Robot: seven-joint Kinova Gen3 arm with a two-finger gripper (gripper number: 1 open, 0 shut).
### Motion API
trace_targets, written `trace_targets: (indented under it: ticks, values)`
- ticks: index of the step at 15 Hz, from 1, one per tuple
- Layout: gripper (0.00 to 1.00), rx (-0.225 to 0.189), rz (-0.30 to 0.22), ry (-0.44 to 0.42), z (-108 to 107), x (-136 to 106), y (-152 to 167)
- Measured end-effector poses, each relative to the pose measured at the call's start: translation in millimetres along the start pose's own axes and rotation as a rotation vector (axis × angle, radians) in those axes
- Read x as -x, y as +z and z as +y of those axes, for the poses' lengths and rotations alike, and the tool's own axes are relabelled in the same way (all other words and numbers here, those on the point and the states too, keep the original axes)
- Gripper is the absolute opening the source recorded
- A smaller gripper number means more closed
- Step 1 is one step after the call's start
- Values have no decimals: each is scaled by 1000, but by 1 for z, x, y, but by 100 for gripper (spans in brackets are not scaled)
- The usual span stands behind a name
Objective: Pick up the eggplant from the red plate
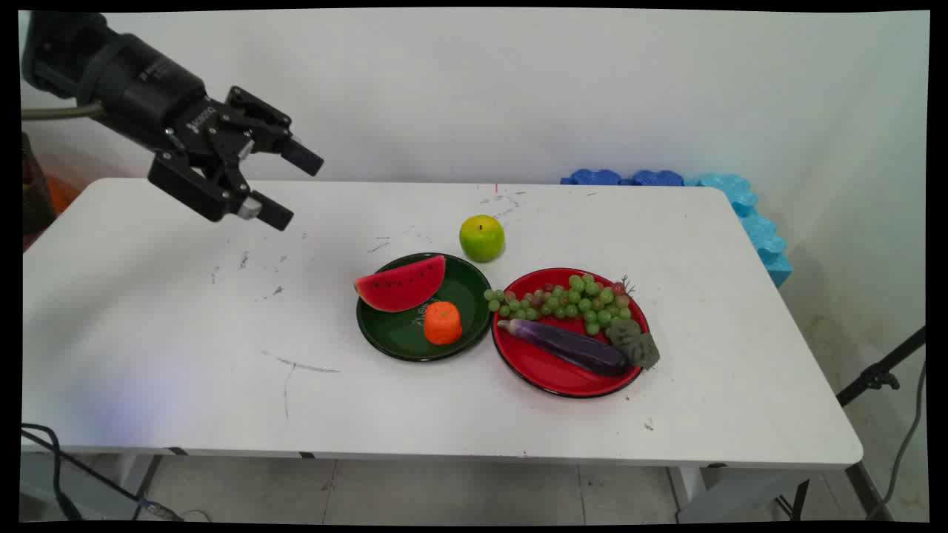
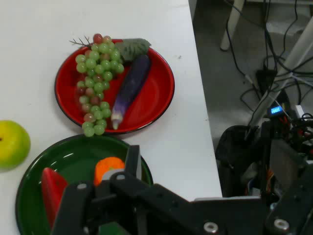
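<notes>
A white bench (image 1: 185,355) carries 2 plates side by side near its middle, their rims almost touching. The red plate (image 1: 544,366) on the right lies a little nearer than the other. On its near half lies a purple eggplant (image 1: 570,346), running from left to right, a green leaf by its right end hanging over the plate's right rim. Behind the eggplant on the same plate lies a bunch of grapes (image 1: 566,298), mostly green with a few reddish ones; its left end reaches over the plate's rim toward the other plate.

The green plate (image 1: 396,337) on the left holds 2 things: a small orange fruit (image 1: 443,323) on its near right part, and a red watermelon slice (image 1: 401,283) on its far left part, the slice's left tip over the rim. The hand view shows the same 2 plates from the other side, with the orange fruit (image 2: 108,168) and the slice (image 2: 53,193) partly hidden behind the black linkage.

Just behind the green plate's far right rim, on the bare bench, stands a green apple (image 1: 481,237), apart from both plates.

The gripper (image 1: 284,185) hangs in the air over the bench's far left part, well apart from all the fruit, pointing to the right and slightly downward. Its jaws stand wide open and hold nothing.

Beyond the bench's far right corner, blue foam pieces (image 1: 740,203) lie against the wall.
</notes>
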Motion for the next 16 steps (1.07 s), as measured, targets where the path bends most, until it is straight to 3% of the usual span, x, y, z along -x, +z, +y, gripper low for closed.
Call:
trace_targets:
  ticks: [3, 6, 10, 16]
  values:
    - [100, -2, -25, -3, 1, -12, 12]
    - [100, -15, -58, -13, 2, -39, 36]
    - [100, -44, -93, -28, -2, -81, 88]
    - [100, -64, -165, -7, -11, -111, 177]
